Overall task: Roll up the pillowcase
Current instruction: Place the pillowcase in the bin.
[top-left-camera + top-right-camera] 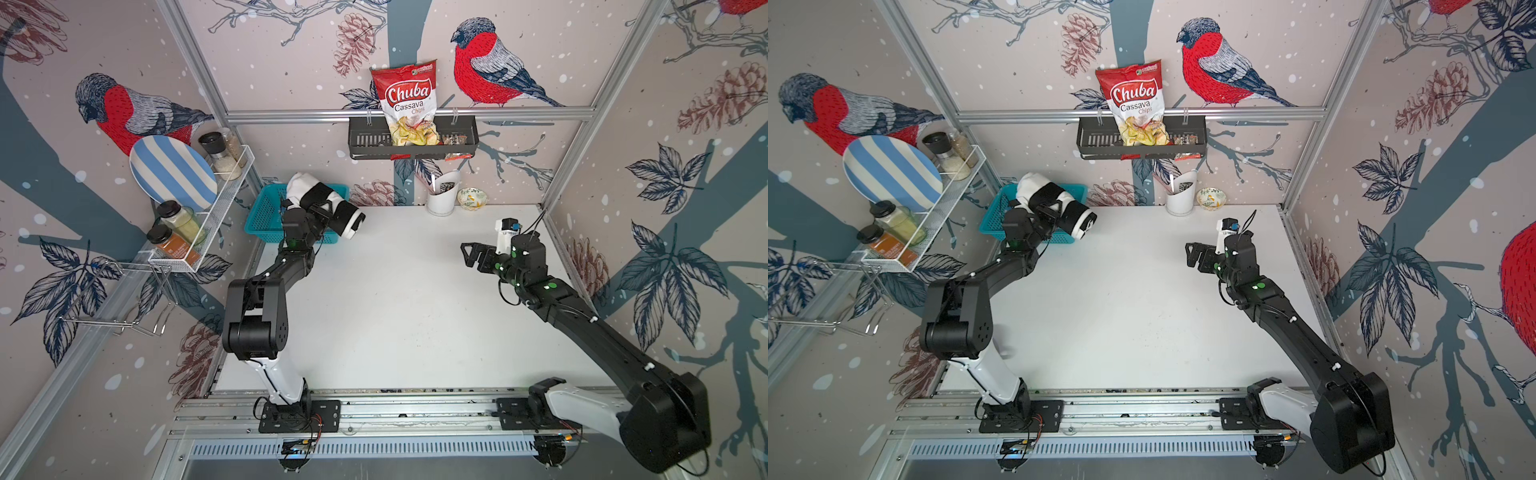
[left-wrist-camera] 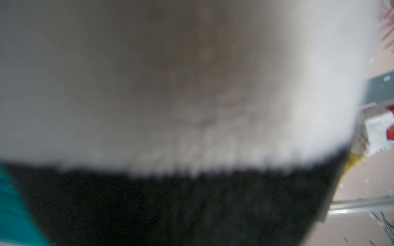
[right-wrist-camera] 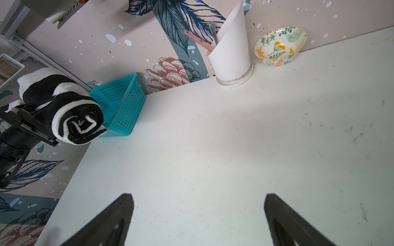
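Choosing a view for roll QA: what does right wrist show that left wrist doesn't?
Only right wrist: the pillowcase as a full roll with its spiral end, the left gripper shut round it, the right gripper with jaws open and empty, the utensil holder, the floral bowl, the table.
Only left wrist: what looks like the chips bag, blurred at the edge.
Both: the pillowcase's black and white stripes and the teal basket.

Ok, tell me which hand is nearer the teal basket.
Left. The left hand holds the rolled pillowcase close beside the basket; the right hand hangs open across the table, far from it.
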Motion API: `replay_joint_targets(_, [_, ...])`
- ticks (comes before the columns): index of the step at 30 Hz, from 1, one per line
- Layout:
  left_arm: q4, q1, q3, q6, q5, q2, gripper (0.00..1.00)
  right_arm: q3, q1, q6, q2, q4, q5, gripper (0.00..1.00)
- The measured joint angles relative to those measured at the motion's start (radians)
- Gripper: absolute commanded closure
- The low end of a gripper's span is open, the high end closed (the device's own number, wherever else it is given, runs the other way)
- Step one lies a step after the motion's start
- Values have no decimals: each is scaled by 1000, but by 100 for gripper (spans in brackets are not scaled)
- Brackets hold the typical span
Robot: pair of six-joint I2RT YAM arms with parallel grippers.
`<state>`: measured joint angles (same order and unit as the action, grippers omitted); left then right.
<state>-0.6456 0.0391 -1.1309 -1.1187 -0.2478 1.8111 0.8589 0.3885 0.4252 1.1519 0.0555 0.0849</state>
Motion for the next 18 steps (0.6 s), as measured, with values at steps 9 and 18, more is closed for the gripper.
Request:
replay_joint_targets(9, [-34,68,-218,-63,76,239,57,14,8,5,0,21,-30,0])
replay_joint_targets(18, [-10,85,-405,-111,154,415,43,20,3,21,8,36,-58,0])
